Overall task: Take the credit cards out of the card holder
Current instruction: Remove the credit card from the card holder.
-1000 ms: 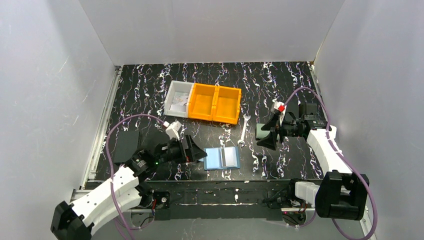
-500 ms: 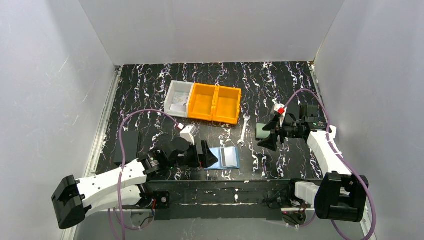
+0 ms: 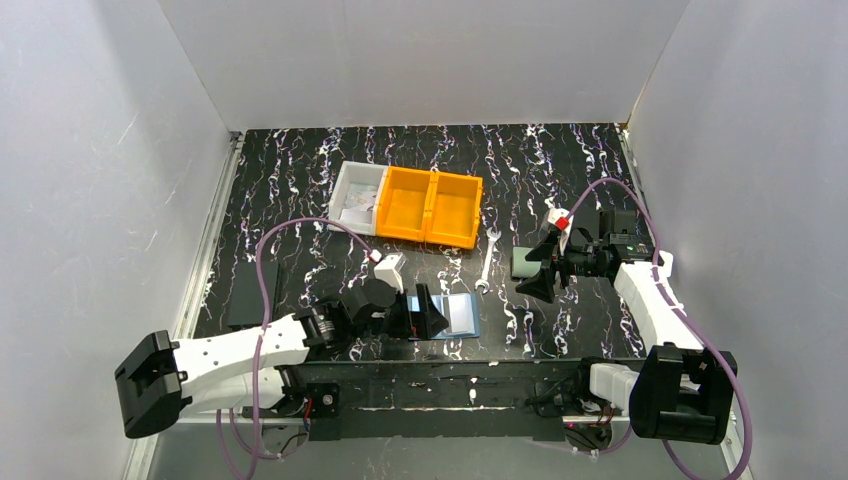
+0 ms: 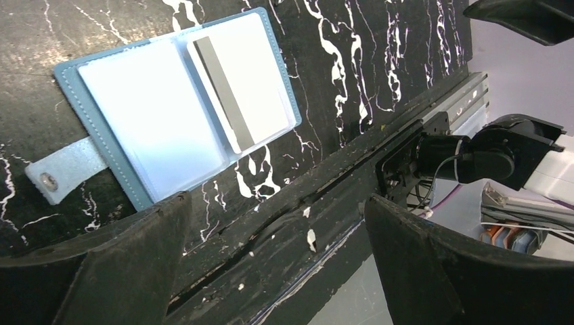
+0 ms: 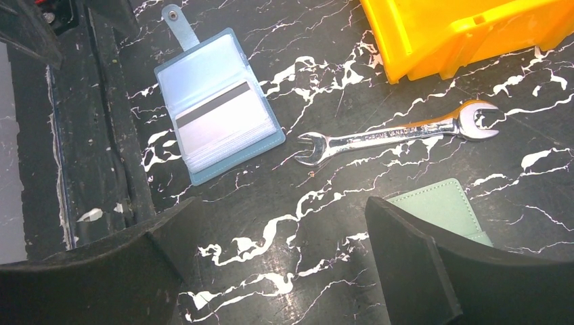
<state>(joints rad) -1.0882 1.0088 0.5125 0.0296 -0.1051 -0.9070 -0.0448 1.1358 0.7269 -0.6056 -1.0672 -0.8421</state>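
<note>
Two claws are both standing spread wide, gripping nothing. Nearest the front edge of the table (image 3: 560, 180), the card holder (image 4: 135, 128) is lying open and flat. One of the credit cards (image 4: 237, 88), pale with a dark stripe, is sitting in its right-hand pocket, and the snap tab is sticking out from the other half. The left gripper (image 3: 428, 312) is now hanging over the holder's left half, having moved in slightly from the holder's left edge a second ago; the holder itself has not shifted. Just right of the holder and a little farther back, a wrench (image 5: 399, 139) is lying. Beyond it to the right, the right gripper (image 3: 527, 270) is keeping its earlier place above a pale green pouch (image 5: 447, 206). Farthest behind the holder, the orange bins (image 3: 430, 205) and a white bin (image 3: 357, 197) are sitting side by side.
</note>
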